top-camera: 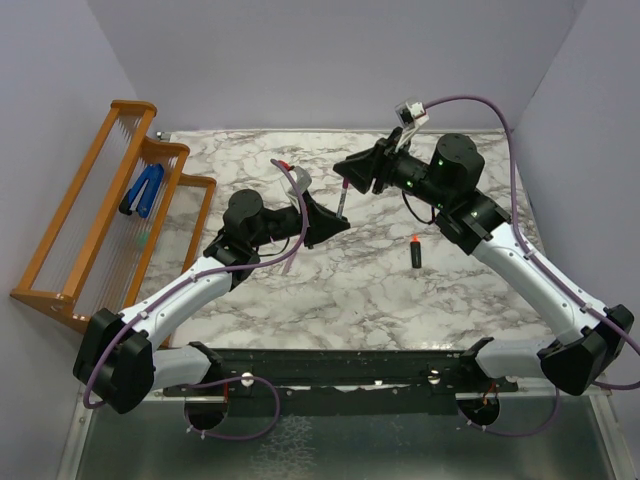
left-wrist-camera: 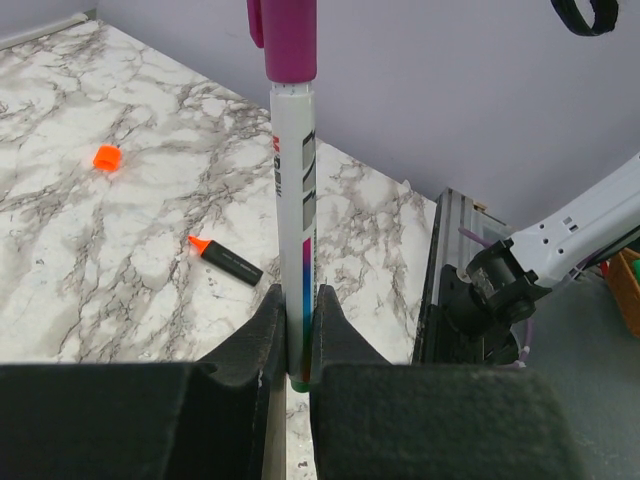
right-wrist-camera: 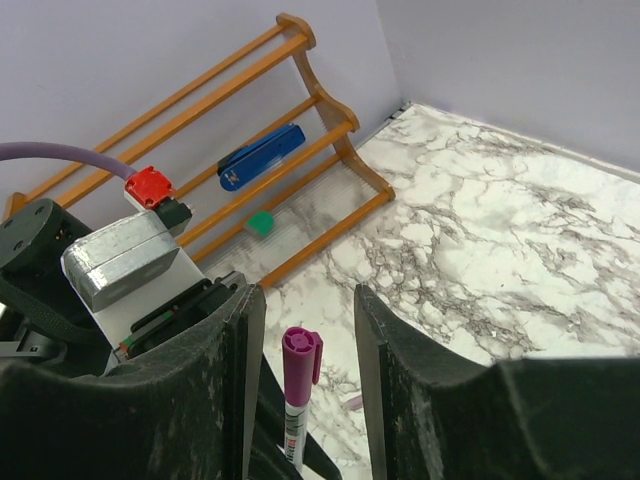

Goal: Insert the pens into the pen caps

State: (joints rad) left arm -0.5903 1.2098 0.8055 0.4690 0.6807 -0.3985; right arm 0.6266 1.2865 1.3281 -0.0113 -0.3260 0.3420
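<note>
Magenta cap sitting on white pen.
Left claw is clenching the pen upright; right claw is hanging released around the cap.

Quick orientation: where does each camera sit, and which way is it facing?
Top external: above and behind the robot, looking down on the marble table; left arm, right arm show.
Left wrist: looks along left gripper, shut on the white pen.
Right wrist: looks past open right gripper toward the wooden rack.
Shared: both wrist views show the pen's magenta cap.
</note>
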